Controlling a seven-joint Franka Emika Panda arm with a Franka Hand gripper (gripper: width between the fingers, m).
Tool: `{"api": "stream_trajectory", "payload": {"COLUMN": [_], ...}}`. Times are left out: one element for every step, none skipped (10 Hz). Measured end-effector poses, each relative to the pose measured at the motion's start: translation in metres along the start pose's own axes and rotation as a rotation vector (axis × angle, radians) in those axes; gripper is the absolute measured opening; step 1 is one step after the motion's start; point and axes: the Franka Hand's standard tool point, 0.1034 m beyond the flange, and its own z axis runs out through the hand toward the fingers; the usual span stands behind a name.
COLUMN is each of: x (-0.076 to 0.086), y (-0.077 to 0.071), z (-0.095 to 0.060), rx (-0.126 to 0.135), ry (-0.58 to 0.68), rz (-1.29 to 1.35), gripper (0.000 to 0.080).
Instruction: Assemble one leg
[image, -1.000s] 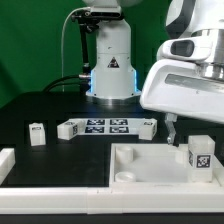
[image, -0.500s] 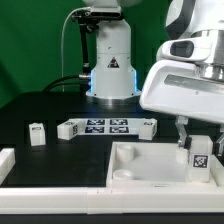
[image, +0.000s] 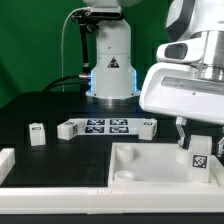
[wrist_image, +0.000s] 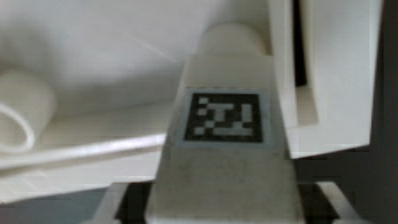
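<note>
Wrist view puts the leg (wrist_image: 226, 120) right under my camera: a tall white block with a black-and-white square tag on its face, standing between the two dark fingertips of my gripper (wrist_image: 222, 205), which sit against its sides. My gripper is clamped on the leg. Behind it lies the white panel (wrist_image: 63, 140), with part of a round socket showing.

From the exterior view, my arm hangs over the exterior view's right, its big white wrist housing filling that corner and my gripper (image: 197, 150) pointing down at a tilt. The leg (image: 199, 157) stands upright between my fingers, over the right part of the large white panel (image: 140, 165); whether its base touches the panel I cannot tell.

Compared with a second ago, my fingers have closed on the leg; then they were already around it, wide open. Over the last half second little has changed.

Farther back on the black table (image: 60, 100) lie three other small white blocks (image: 37, 133) and the marker board (image: 107, 126), well apart from my gripper. Beyond them stands my white base (image: 110, 62) against a green backdrop (image: 30, 40).
</note>
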Motion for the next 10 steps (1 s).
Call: {"api": "stream_trajectory", "payload": {"x": [0.002, 0.004, 0.007, 0.009, 0.01, 0.01, 0.01, 0.01, 0.01, 0.01], "y": [0.005, 0.012, 0.021, 0.026, 0.029, 0.03, 0.029, 0.029, 0.029, 0.029], "z": [0.001, 0.003, 0.004, 0.006, 0.006, 0.006, 0.006, 0.006, 0.006, 0.006], "rx": [-0.015, -0.036, -0.065, -0.076, -0.083, -0.083, -0.082, -0.083, -0.083, -0.083], "ry": [0.002, 0.003, 0.002, 0.005, 0.007, 0.006, 0.006, 0.006, 0.006, 0.006], "rz": [0.096, 0.191, 0.285, 0.313, 0.315, 0.316, 0.315, 0.315, 0.315, 0.315], "gripper": [0.0313, 0.0313, 0.032, 0.032, 0.032, 0.0321, 0.0509, 0.0509, 0.063, 0.063]}}
